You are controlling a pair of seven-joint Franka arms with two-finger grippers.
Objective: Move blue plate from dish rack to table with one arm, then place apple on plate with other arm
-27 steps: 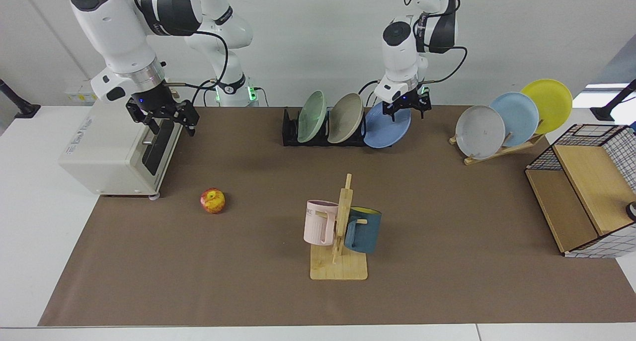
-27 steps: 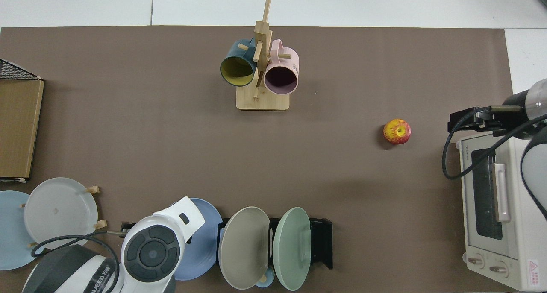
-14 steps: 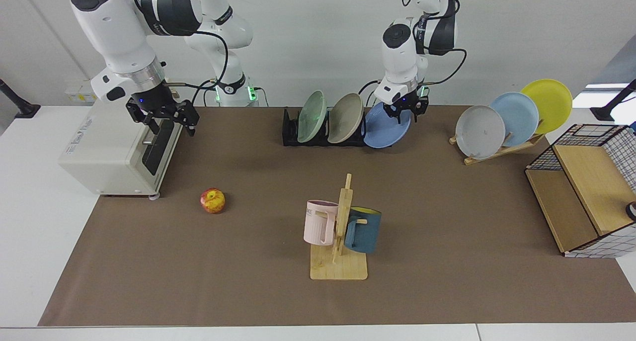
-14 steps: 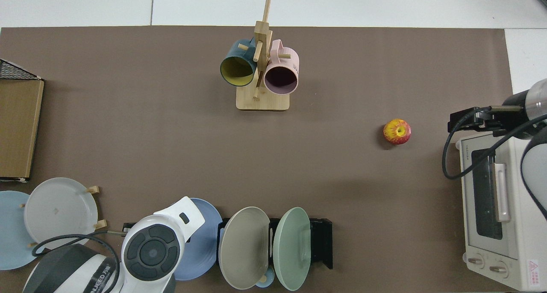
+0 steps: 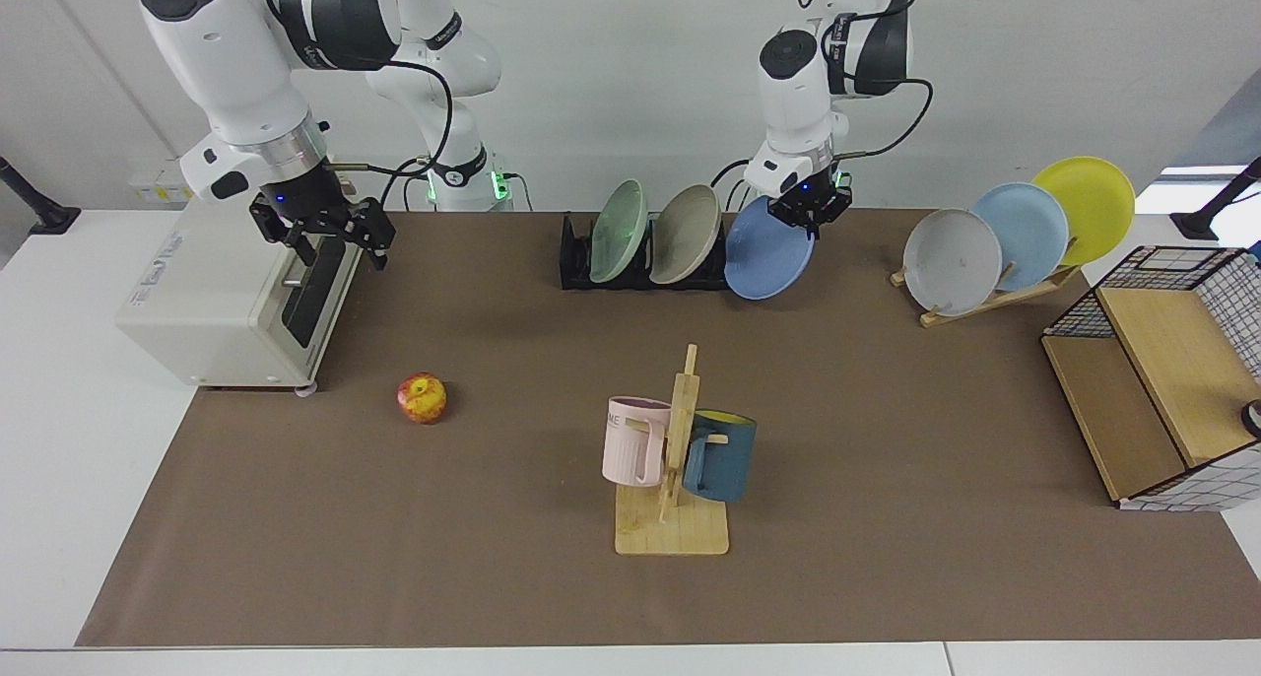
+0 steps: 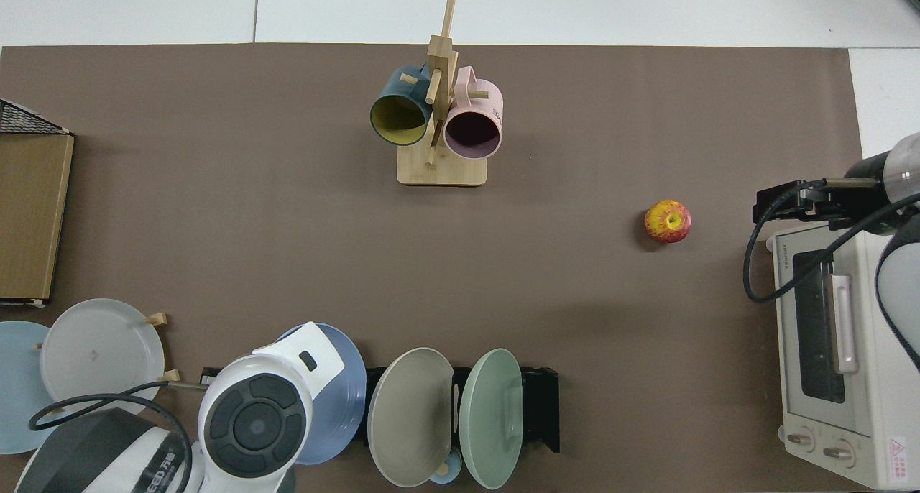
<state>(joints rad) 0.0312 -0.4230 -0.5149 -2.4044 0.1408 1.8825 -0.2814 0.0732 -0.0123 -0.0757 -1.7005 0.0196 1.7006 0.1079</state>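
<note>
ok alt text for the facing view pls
The left gripper grips the blue plate by its top rim at the end of the dish rack. The right gripper hangs open by a toaster oven, apple below.

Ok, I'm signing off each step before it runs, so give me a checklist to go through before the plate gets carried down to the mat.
1. Left gripper shut on the blue plate's top rim: ok.
2. Plate clear of the dish rack: not yet.
3. Neighbouring beige plate upright in its slot: ok.
4. Apple on the table, off the likely path: ok.
5. Right gripper waiting open by the toaster oven: ok.
</note>
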